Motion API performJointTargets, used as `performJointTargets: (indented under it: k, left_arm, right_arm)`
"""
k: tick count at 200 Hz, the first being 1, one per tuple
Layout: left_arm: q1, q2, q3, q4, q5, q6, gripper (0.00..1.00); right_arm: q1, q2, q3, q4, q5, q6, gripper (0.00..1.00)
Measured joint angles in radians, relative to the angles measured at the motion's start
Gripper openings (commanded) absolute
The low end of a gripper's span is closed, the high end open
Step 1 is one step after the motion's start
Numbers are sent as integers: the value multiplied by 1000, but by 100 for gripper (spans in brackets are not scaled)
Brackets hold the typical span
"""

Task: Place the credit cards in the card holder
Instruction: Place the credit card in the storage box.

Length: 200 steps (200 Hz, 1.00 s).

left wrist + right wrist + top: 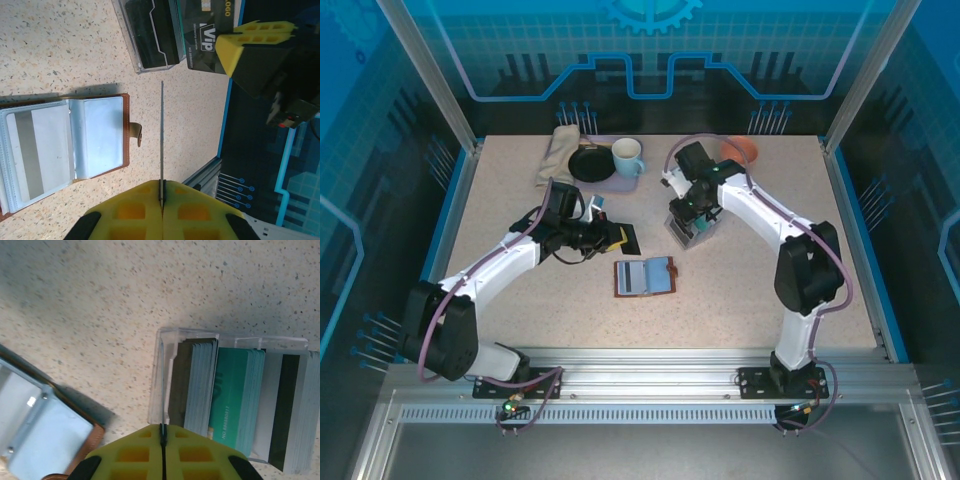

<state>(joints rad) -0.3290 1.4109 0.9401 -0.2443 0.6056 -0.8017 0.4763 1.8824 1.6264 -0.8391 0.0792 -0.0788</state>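
Left wrist: card holder beside left end effector.

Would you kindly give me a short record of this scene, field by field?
left gripper: shut on a card, seen edge-on
right gripper: shut, at the clear tray
card holder: open flat on the table, a striped card in one sleeve
tray contents: stacks of grey, teal and white cards

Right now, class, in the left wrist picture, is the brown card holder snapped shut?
No: the card holder lies open on the table, its clear pockets showing, a grey-striped card in one.
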Motion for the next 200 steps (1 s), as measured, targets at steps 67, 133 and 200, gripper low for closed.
performJointTargets:
  k: [67, 133, 200]
  left_arm:
    - [0, 0, 0, -3, 0, 0, 8]
    - [0, 0, 0, -3, 0, 0, 8]
    - [0, 0, 0, -3, 0, 0, 9]
  right_arm:
    - [0, 81, 19, -6, 65, -31, 8]
    - [1, 106, 20, -5, 75, -21, 20]
    - [1, 108, 20, -7, 105, 4, 28]
